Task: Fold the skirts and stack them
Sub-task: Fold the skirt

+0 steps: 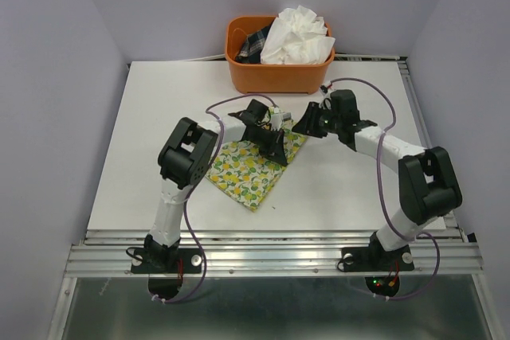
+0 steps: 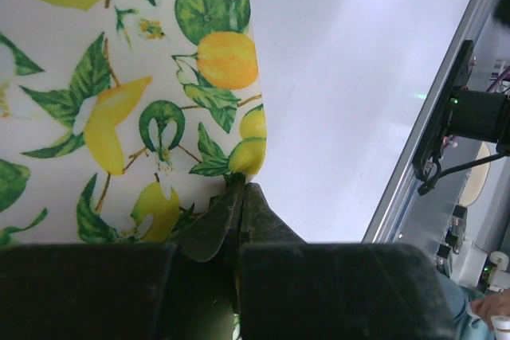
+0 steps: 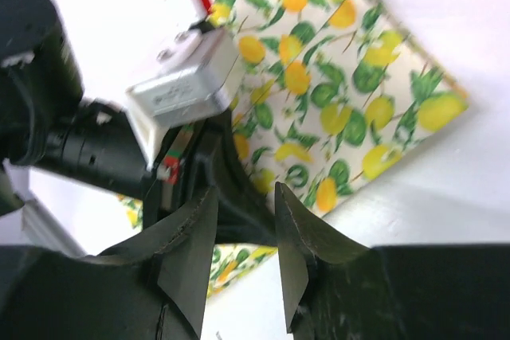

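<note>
White table top [image 1: 159, 141] lies between pale lilac walls. On it, the left gripper [image 2: 241, 197] has its two black fingers pressed together on the edge of the white cloth skirt printed with yellow lemons and green leaves [image 2: 119, 101]. This skirt lies flat on the table as a rectangle, and it spreads from the left gripper toward the near-left side. Behind both grippers stands the orange plastic basket [image 1: 271, 77]. The plain white crinkly skirt [image 1: 299, 33] is heaped inside it, beside a dark checked cloth [image 1: 255, 44]. Just to the right of the left gripper, the right gripper [image 3: 245, 201] hovers with its fingers apart and holds nothing. The corner of the printed skirt lies close beyond its fingertips.
</note>
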Robot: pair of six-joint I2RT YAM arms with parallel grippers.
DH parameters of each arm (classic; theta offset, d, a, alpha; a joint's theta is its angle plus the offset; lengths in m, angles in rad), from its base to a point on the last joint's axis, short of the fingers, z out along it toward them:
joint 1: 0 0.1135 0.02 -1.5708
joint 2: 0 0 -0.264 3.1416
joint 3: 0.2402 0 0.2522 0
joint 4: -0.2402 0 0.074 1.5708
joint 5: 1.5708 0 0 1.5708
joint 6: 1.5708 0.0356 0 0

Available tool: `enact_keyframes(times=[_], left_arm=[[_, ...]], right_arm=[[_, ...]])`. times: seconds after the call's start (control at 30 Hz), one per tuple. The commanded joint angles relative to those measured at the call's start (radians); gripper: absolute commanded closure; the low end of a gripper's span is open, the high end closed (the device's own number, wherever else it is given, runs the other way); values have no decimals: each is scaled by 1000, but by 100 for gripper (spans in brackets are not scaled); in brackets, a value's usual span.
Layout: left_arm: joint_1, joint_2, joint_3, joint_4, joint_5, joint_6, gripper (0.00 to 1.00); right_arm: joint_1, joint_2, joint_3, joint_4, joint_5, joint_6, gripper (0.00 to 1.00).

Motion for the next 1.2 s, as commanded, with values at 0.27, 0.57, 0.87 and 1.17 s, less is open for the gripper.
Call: enact_keyframes(times=[0.27,0.57,0.87,1.17], left_arm=[[15,-18,-42,6,-63,30,84],[9,-83,0,-130,-101,154,72],[32,-334,-62,-239,-201,344,57],[226,-445,-88,-350,-188,408,56]], right_arm=[[-28,310,202,45,108,-173,62],[-28,372,198,68,-41,-202,68],[-28,204,267,51,-57,-263,42],[-28,302,337,-2,35,-420,36]])
